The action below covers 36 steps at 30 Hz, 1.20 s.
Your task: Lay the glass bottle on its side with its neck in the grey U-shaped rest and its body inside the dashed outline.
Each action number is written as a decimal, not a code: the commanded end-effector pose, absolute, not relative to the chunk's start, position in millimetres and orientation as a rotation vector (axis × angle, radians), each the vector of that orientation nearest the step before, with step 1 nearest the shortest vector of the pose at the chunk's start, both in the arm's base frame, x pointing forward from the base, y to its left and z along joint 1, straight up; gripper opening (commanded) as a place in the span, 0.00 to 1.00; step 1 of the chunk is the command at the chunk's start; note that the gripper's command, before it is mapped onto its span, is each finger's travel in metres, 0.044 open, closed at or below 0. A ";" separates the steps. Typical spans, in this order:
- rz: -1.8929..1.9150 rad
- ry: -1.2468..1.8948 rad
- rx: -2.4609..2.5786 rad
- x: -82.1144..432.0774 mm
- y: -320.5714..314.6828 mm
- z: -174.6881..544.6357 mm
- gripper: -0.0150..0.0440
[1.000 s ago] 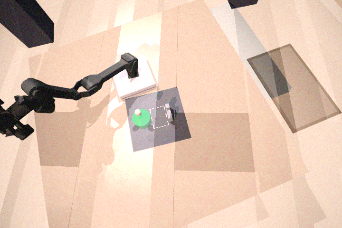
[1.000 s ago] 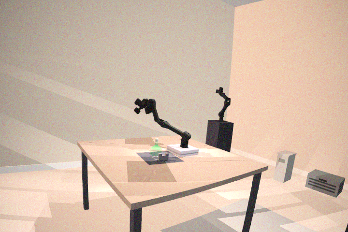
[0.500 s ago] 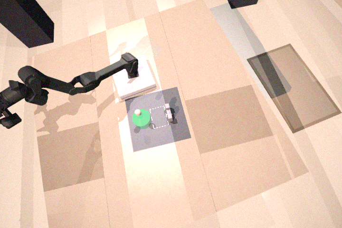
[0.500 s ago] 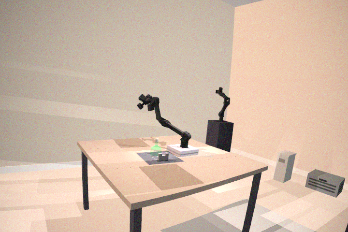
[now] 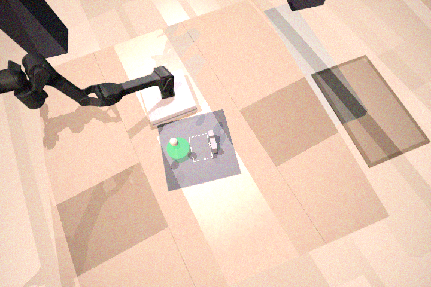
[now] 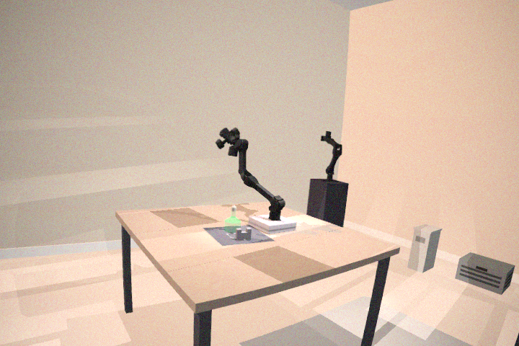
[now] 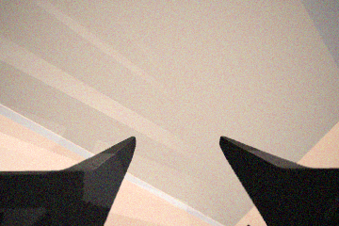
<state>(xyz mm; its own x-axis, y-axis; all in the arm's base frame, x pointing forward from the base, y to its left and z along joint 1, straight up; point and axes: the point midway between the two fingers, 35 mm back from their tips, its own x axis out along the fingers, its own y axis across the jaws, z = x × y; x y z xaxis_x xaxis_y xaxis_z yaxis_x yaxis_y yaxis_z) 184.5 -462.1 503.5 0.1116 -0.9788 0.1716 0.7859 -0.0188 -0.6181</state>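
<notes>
Glass bottle stands upright, green with pale top.

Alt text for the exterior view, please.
A green glass bottle stands upright on a dark mat, beside the grey U-shaped rest. A black arm, mounted on a white block, reaches high above the table.

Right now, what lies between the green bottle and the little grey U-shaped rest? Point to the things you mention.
Only the dashed white outline [image 5: 202, 160] on the dark mat [image 5: 202, 179] lies between the green bottle [image 5: 178, 150] and the grey U-shaped rest [image 5: 214, 143], as the top view shows.
</notes>
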 end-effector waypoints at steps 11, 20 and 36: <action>-1.662 0.167 -0.918 99.1 -412.1 593.9 1.00; -1.775 0.083 -1.093 57.2 -367.7 637.2 1.00; -2.080 -0.095 -1.509 -26.0 -229.1 707.1 1.00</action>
